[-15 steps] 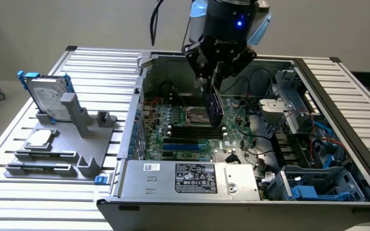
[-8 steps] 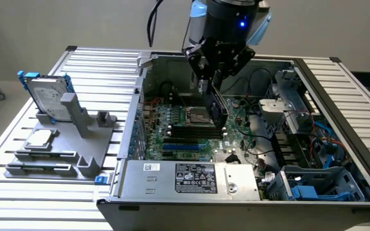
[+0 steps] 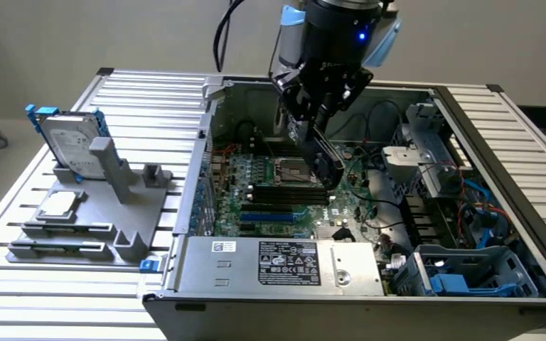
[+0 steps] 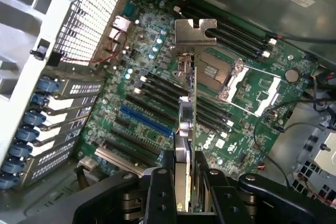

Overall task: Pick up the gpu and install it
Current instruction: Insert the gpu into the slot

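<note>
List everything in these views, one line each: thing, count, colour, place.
table: one, silver, slatted, under everything
computer case: one, grey, open, on the table from the middle to the exterior view's right
motherboard: one, green, on the case floor
power supply: one, silver-grey with a label, at the case edge nearest the exterior camera
holder: one, grey, on the table at the exterior view's left
hard drive: one, silver with a blue frame, upright in the holder
CPU chip: one, silver, flat on the holder
gpu: one, green board, edge-down above the motherboard
gripper: one, black, shut on the gpu
</note>
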Tool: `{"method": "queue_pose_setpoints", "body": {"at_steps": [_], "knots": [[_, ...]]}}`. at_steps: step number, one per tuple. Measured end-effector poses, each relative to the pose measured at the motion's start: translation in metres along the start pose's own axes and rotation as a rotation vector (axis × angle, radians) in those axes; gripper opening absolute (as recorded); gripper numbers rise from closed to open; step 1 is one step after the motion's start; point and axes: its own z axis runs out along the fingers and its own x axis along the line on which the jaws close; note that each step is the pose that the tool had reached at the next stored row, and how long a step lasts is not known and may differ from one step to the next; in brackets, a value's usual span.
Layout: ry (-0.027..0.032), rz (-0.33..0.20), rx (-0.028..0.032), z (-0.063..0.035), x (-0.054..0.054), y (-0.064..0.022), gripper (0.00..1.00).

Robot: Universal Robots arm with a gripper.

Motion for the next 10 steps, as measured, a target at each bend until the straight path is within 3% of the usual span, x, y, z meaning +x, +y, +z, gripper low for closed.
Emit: {"method": "queue_pose_setpoints", "body": {"at_steps": [10], "knots": [[0.0026, -0.181, 0.0103, 0.0017, -0.0001, 0.0, 0.26]]}}
